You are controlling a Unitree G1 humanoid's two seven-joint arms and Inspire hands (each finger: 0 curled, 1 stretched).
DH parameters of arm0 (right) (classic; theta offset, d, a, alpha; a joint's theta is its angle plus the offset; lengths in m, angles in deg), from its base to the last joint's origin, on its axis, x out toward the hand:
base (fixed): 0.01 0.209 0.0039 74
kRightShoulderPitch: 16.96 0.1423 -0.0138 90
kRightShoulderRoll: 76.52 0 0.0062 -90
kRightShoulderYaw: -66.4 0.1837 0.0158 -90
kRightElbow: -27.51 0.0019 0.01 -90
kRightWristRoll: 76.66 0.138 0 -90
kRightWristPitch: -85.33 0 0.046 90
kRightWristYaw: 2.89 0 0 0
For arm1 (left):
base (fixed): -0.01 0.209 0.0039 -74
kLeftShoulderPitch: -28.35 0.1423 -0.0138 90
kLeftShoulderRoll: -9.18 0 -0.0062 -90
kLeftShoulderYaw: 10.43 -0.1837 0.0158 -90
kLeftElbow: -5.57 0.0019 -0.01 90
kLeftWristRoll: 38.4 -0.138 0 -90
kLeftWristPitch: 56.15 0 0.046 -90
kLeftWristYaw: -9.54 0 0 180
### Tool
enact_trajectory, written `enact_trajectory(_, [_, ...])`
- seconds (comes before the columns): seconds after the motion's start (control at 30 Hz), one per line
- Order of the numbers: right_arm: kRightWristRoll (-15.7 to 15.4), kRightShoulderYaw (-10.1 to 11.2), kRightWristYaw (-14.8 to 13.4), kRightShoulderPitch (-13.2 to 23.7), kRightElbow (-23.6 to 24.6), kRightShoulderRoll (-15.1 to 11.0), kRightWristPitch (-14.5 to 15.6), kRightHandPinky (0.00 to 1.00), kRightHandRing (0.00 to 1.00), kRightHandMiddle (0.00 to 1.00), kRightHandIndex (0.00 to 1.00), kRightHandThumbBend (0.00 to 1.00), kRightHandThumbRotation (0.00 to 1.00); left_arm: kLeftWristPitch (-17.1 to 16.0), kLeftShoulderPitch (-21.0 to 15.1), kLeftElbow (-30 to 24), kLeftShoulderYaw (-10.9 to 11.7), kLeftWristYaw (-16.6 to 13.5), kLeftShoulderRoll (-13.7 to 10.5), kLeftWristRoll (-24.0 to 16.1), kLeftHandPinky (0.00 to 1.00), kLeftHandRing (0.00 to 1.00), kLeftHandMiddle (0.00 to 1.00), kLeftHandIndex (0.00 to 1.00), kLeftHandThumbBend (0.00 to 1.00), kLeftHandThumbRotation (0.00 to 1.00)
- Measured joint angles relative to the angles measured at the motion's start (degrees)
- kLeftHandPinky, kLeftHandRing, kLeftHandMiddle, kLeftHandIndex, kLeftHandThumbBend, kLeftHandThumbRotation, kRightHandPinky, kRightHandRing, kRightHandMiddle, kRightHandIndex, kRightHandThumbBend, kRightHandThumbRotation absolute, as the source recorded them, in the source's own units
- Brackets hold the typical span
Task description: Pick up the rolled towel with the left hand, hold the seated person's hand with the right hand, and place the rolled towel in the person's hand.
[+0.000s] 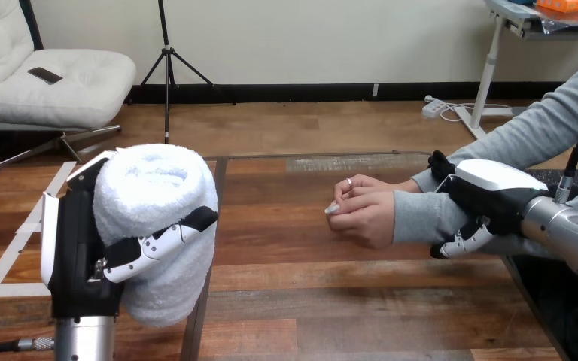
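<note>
Over the table (pixel 331 301), I am holding the rolled towel (pixel 150 188) raised, the left hand (pixel 75 248) wrapping it. The right hand (pixel 489 192) is clasping the person's wrist (pixel 418 214). The person's hand (pixel 365 214), loosely curled, is lying well apart from the towel, so placing is left.
</note>
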Motion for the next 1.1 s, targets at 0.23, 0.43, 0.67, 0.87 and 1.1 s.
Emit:
enact_trajectory(0.23, [0.0,0.0,0.0,0.0,0.0,0.0,-0.2,0.32,0.36,0.40,0.40,0.60,0.15,0.1,-0.2,0.3,0.0,-0.4,0.0,-0.2,0.27,0.31,0.38,0.42,0.63,0.00])
enact_trajectory(0.43, [0.0,0.0,-0.2,0.0,0.0,0.0,-0.7,0.31,0.35,0.39,0.39,0.60,0.14,-0.7,-1.3,2.5,0.1,-0.4,-0.1,-0.2,0.28,0.32,0.38,0.42,0.63,0.00])
enact_trajectory(0.67, [0.1,0.1,-0.2,0.0,0.0,-0.1,-1.3,0.30,0.34,0.38,0.38,0.60,0.16,-1.6,-3.6,6.1,0.2,0.0,-0.3,0.2,0.29,0.33,0.39,0.42,0.63,0.00])
enact_trajectory(0.87, [0.1,0.2,-0.2,0.0,0.0,-0.1,-1.4,0.30,0.33,0.37,0.37,0.60,0.19,-1.9,-5.9,8.8,0.2,1.1,-0.5,1.2,0.29,0.33,0.40,0.42,0.64,0.00])
enact_trajectory(1.1, [0.4,0.2,-0.2,0.0,0.0,-0.1,-1.5,0.29,0.32,0.37,0.36,0.60,0.20,-1.9,-8.3,10.5,0.2,2.4,-0.9,1.5,0.30,0.34,0.40,0.42,0.64,0.00])
